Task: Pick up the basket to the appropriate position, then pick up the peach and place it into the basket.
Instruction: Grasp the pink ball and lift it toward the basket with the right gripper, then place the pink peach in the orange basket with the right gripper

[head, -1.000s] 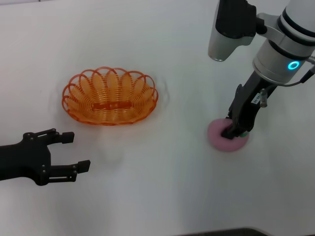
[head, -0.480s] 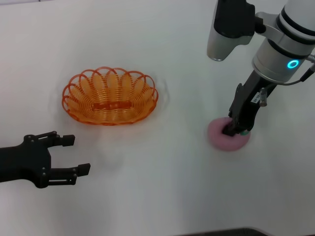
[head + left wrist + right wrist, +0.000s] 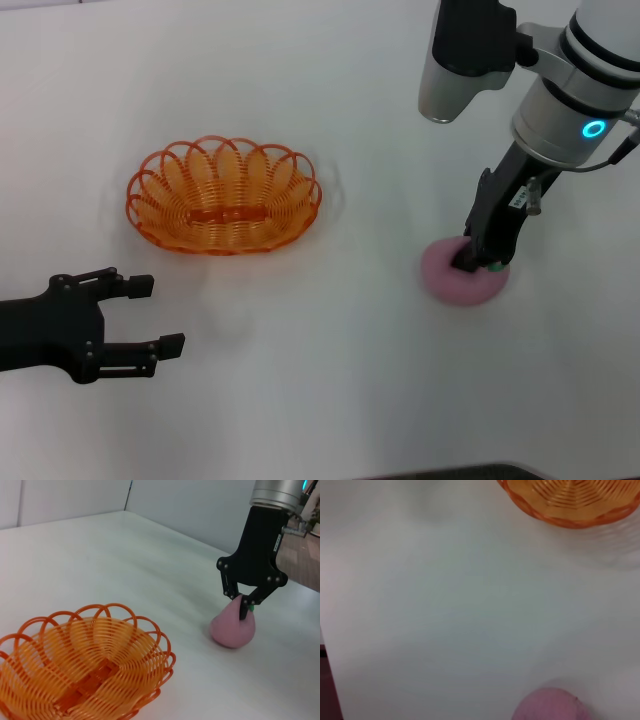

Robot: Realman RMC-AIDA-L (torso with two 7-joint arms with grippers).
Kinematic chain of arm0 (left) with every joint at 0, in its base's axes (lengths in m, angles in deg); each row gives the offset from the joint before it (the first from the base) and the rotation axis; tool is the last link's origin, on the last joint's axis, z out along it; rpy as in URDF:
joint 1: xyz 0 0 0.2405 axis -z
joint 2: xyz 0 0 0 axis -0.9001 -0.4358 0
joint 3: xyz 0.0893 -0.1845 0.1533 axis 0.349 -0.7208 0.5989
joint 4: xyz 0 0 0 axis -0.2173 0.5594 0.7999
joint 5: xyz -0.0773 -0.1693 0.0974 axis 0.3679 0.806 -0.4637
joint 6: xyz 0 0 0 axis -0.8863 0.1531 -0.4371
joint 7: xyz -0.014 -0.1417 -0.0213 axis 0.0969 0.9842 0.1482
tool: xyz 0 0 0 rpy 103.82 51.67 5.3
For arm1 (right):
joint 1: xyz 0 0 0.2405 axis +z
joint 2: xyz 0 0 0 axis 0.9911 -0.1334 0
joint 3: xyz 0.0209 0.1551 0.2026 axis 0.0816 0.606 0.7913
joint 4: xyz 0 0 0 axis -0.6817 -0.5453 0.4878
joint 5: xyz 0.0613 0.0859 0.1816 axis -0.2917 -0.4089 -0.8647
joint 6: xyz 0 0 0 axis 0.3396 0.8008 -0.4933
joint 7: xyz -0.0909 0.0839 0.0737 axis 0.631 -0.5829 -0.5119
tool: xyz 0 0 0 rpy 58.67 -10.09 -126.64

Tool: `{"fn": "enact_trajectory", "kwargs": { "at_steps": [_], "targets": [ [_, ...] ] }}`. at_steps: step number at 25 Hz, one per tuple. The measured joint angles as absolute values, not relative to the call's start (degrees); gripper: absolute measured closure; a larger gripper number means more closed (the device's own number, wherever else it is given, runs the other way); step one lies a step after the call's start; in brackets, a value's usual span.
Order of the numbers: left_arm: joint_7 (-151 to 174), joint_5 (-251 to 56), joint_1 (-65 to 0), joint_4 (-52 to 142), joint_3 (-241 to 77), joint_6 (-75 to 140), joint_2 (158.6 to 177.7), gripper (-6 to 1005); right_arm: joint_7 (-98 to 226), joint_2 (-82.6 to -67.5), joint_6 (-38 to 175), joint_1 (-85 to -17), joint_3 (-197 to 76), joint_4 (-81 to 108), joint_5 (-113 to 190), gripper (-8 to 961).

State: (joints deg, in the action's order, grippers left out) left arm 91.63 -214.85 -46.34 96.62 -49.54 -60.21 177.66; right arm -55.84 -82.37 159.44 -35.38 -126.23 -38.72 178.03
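Black left gripper (image 3: 150,315) sits near the basket (image 3: 223,196), on the robot's side of it and a little to its left, fingers spread wide with nothing between them, well apart from the wire. Basket upright on the white surface (image 3: 330,380), nothing inside. Peach (image 3: 462,274) lies well to the right of the basket, resting on the surface. Right gripper (image 3: 480,262) is down on the peach's top, fingers pinched onto a narrow bit of the crown beside the green mark; the left wrist view shows the pink flesh drawn up into a point between them. Risks, as a judgement: the hold takes only the very top of a round, soft-looking body, so on lifting it may slip out or tear free and roll away. A swinging peach could also clip the scalloped rim and shove or tip the light basket, which nothing is steadying. If released high, it might bounce out of so shallow a bowl.
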Motion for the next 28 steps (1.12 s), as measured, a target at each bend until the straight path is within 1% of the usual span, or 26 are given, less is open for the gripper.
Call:
{"fn": "enact_trajectory", "kwargs": {
  "at_steps": [3, 9, 12, 21, 25, 28],
  "targets": [
    [91.77, -214.85, -46.33, 96.62, -49.54, -60.26, 177.66, 108, -55.87, -82.37, 159.44, -35.32, -126.22, -38.71, 178.03, 888],
    [91.87, -214.84, -46.32, 96.58, -49.47, -60.29, 177.66, 107, -55.71, -82.37, 159.85, -35.16, -126.12, -39.72, 177.8, 897],
    [91.88, -214.85, -46.32, 96.57, -49.46, -60.41, 177.66, 108, -55.11, -82.26, 160.76, -35.68, -125.22, -43.09, 175.39, 897],
    [92.41, -214.9, -46.15, 96.88, -49.38, -61.04, 177.66, 107, -51.7, -81.95, 162.56, -37.16, -116.19, -55.97, 161.68, 897],
    [93.04, -214.91, -45.94, 96.89, -49.34, -61.05, 177.59, 108, -50.13, -81.93, 160.31, -37.3, -115.3, -57.26, 155.06, 897],
    [93.25, -214.93, -45.8, 96.88, -49.38, -61.06, 177.55, 108, -47.28, -81.93, 155.33, -38.74, -115.16, -57.23, 148.68, 897]
  ]
}}
